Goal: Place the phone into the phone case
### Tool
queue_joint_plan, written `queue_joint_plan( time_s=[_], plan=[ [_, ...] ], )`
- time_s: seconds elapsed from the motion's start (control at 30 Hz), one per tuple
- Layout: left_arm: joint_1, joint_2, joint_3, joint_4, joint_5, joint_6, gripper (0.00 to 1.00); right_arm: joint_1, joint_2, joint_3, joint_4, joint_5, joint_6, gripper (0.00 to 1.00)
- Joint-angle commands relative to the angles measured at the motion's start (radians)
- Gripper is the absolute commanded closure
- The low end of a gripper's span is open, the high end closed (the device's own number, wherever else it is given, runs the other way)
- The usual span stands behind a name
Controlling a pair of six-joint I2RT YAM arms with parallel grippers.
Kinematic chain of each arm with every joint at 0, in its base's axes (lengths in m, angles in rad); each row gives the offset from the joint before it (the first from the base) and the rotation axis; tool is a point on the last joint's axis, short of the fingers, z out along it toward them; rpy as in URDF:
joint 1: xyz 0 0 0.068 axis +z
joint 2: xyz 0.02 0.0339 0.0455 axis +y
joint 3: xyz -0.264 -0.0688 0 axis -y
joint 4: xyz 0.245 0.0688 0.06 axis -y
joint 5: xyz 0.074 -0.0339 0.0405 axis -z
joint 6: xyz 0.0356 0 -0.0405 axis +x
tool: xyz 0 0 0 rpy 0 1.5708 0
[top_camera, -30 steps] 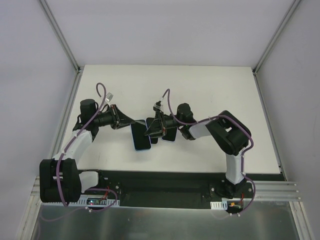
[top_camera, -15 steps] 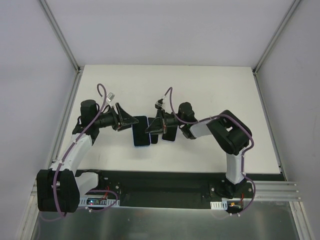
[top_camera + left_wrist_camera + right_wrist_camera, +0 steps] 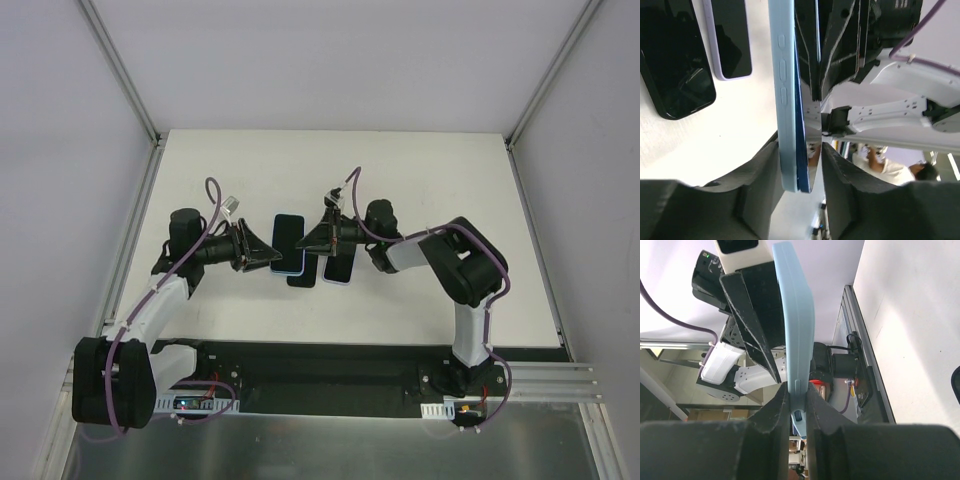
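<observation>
Above the middle of the surface, the light-blue phone case is held edge-on between both arms. The right fingers are pinched tight on its end. The left fingers flank the case and phone: the case side touches, but the glass side is unclear, so we cannot tell whether they grip. We judge the phone is lying in the case. Full seating isn't visible, so pressing home may remain. A black phone and a lavender-cased phone lie on the surface.
</observation>
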Motion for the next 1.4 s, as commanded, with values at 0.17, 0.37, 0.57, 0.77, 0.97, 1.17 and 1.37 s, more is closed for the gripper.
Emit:
queue_joint_plan(
  time_s=[0.17, 0.37, 0.57, 0.77, 0.97, 1.17, 1.37],
  plan=[
    [-0.029, 0.039, -0.042, 0.167, 0.047, -0.075, 1.00, -0.021, -0.053, 0.019, 0.279, 0.008, 0.013, 0.57],
    [-0.032, 0.091, -0.036, 0.184, 0.045, -0.089, 1.00, -0.023, -0.041, 0.002, 0.281, 0.015, 0.013, 0.70],
    [-0.041, 0.074, -0.035, 0.185, 0.064, -0.100, 0.74, -0.027, -0.052, 0.011, 0.281, 0.028, 0.025, 0.91],
    [-0.048, 0.028, -0.050, 0.185, 0.070, -0.112, 0.52, -0.034, -0.046, 0.036, 0.281, 0.028, 0.047, 0.93],
    [-0.048, 0.034, -0.061, 0.185, 0.045, -0.114, 0.93, -0.038, -0.040, 0.053, 0.279, 0.022, 0.061, 0.86],
    [-0.059, 0.036, -0.064, 0.170, 0.002, -0.075, 1.00, -0.035, -0.043, 0.041, 0.281, 0.008, 0.054, 0.50],
    [-0.076, 0.065, -0.038, 0.136, -0.005, -0.038, 1.00, -0.035, -0.055, 0.045, 0.279, -0.015, 0.054, 0.78]
  ],
)
